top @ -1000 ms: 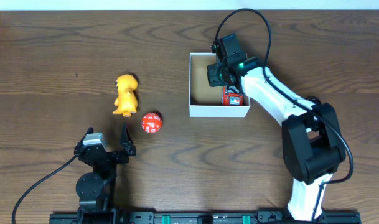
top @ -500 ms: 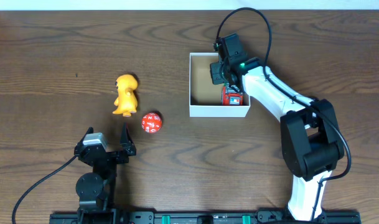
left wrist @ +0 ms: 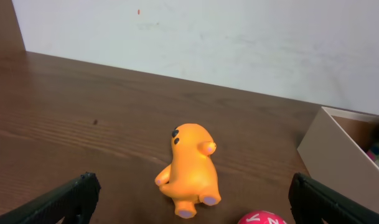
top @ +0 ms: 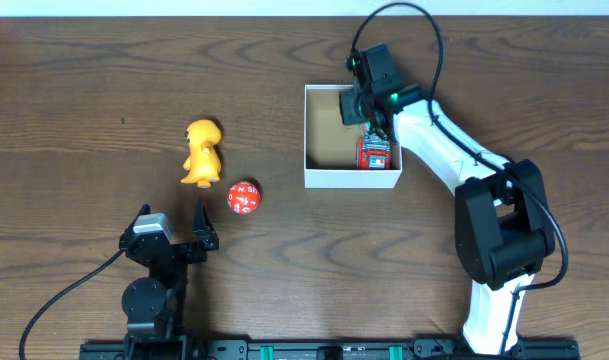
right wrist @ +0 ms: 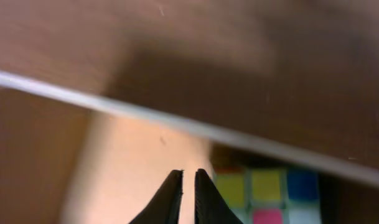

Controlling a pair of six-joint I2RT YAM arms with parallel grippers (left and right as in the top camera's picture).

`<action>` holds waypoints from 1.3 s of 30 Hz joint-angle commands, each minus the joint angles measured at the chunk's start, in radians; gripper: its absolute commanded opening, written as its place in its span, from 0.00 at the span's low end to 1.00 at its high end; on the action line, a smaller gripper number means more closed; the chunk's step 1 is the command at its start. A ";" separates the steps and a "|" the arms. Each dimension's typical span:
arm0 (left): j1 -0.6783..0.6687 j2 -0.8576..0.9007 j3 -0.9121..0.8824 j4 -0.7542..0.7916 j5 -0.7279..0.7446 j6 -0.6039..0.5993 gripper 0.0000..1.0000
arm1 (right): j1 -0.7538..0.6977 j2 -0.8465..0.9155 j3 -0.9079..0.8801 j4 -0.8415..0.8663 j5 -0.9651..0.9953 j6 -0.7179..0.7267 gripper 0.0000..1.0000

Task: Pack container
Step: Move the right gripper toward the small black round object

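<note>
The dark wooden table [top: 84,100] carried the container [top: 329,179] right of centre, its white walls square to the table's edges. The right arm reached over the container's far right corner, and the right gripper [top: 362,108] hung above the brown floor near the back wall. Its fingers were drawn almost together with only a sliver between them, holding nothing. The left gripper [top: 172,215] was raised at the near left, well apart from the container, spread wide and empty.

Only the right wrist view showed that narrow gap, with the container's white rim crossing the frame blurred. Only the left wrist view showed the pale wall behind the table.

The container's left half lay bare. An orange toy figure [top: 201,150] stood on open wood left of it, with a red lettered ball [top: 243,197] just beside its base. A multicoloured puzzle cube [top: 375,153] lay in the container's far right part, just beside the right gripper.
</note>
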 commanded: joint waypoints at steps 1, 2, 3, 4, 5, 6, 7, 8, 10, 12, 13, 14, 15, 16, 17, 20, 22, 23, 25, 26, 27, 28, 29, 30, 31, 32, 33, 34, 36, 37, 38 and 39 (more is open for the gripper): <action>-0.003 -0.005 -0.018 -0.039 -0.010 -0.005 0.98 | -0.004 -0.006 0.098 0.010 -0.091 -0.010 0.19; -0.003 -0.005 -0.018 -0.039 -0.010 -0.005 0.98 | -0.004 -0.010 0.129 0.008 -0.114 -0.009 0.23; -0.003 -0.005 -0.018 -0.039 -0.009 -0.005 0.98 | -0.004 -0.014 0.150 0.005 -0.125 -0.008 0.25; -0.003 -0.005 -0.018 -0.039 -0.010 -0.005 0.98 | -0.004 -0.021 0.171 0.005 -0.128 -0.009 0.27; -0.003 -0.005 -0.018 -0.039 -0.009 -0.005 0.98 | -0.004 -0.031 0.190 0.005 -0.127 -0.009 0.29; -0.003 -0.005 -0.018 -0.039 -0.010 -0.005 0.98 | -0.005 -0.042 0.204 0.005 -0.121 -0.010 0.33; -0.003 -0.005 -0.018 -0.039 -0.010 -0.005 0.98 | -0.009 -0.055 0.217 0.003 -0.105 -0.010 0.35; -0.003 -0.005 -0.018 -0.039 -0.010 -0.005 0.98 | -0.013 -0.068 0.224 0.000 -0.088 -0.009 0.38; -0.003 -0.005 -0.018 -0.039 -0.010 -0.005 0.98 | -0.029 -0.105 0.232 -0.021 -0.052 -0.009 0.44; -0.003 -0.005 -0.018 -0.039 -0.010 -0.005 0.98 | -0.048 -0.140 0.232 -0.050 -0.026 -0.008 0.49; -0.003 -0.005 -0.018 -0.039 -0.010 -0.005 0.98 | -0.062 -0.163 0.232 -0.077 -0.004 -0.008 0.52; -0.003 -0.005 -0.018 -0.039 -0.010 -0.005 0.98 | -0.073 -0.180 0.232 -0.101 0.018 -0.003 0.55; -0.003 -0.005 -0.018 -0.039 -0.010 -0.005 0.98 | -0.087 -0.201 0.232 -0.137 0.052 0.016 0.57; -0.003 -0.005 -0.018 -0.039 -0.010 -0.005 0.98 | -0.101 -0.219 0.232 -0.172 0.081 0.032 0.58; -0.003 -0.005 -0.018 -0.039 -0.009 -0.005 0.98 | -0.116 -0.238 0.232 -0.208 0.106 0.046 0.60; -0.003 -0.005 -0.018 -0.039 -0.009 -0.005 0.98 | -0.162 -0.288 0.232 -0.328 0.153 0.070 0.67; -0.003 -0.004 -0.018 -0.039 -0.010 -0.005 0.98 | -0.191 -0.311 0.232 -0.420 0.183 0.090 0.74; -0.003 -0.004 -0.018 -0.039 -0.010 -0.005 0.98 | -0.203 -0.317 0.232 -0.463 0.201 0.109 0.76; -0.003 -0.004 -0.018 -0.039 -0.010 -0.005 0.98 | -0.232 -0.328 0.232 -0.576 0.253 0.167 0.79; -0.003 -0.004 -0.018 -0.039 -0.010 -0.005 0.98 | -0.245 -0.329 0.232 -0.625 0.272 0.195 0.81; -0.003 -0.004 -0.018 -0.039 -0.010 -0.005 0.98 | -0.261 -0.329 0.232 -0.684 0.293 0.229 0.83; -0.003 -0.004 -0.018 -0.039 -0.010 -0.005 0.98 | -0.275 -0.328 0.232 -0.734 0.307 0.259 0.86; -0.003 -0.004 -0.018 -0.039 -0.009 -0.005 0.98 | -0.295 -0.326 0.232 -0.796 0.323 0.299 0.88; -0.003 -0.004 -0.018 -0.039 -0.009 -0.005 0.98 | -0.311 -0.325 0.231 -0.839 0.333 0.324 0.90; -0.003 -0.004 -0.018 -0.039 -0.010 -0.005 0.98 | -0.328 -0.324 0.230 -0.877 0.338 0.346 0.95; -0.003 -0.004 -0.018 -0.039 -0.010 -0.005 0.98 | -0.348 -0.324 0.228 -0.912 0.341 0.368 0.98; -0.003 -0.004 -0.018 -0.039 -0.010 -0.005 0.98 | -0.365 -0.324 0.222 -0.933 0.340 0.386 0.99; -0.003 -0.004 -0.018 -0.039 -0.009 -0.005 0.98 | -0.383 -0.324 0.216 -0.948 0.341 0.406 0.99; -0.003 -0.004 -0.018 -0.039 -0.010 -0.005 0.98 | -0.416 -0.324 0.198 -0.964 0.340 0.431 0.99; -0.003 -0.004 -0.018 -0.039 -0.010 -0.005 0.98 | -0.430 -0.324 0.184 -0.963 0.339 0.439 0.99; -0.003 -0.004 -0.018 -0.039 -0.010 -0.005 0.98 | -0.444 -0.324 0.167 -0.962 0.333 0.441 0.99; -0.003 -0.004 -0.018 -0.039 -0.010 -0.005 0.98 | -0.455 -0.324 0.151 -0.962 0.329 0.443 0.99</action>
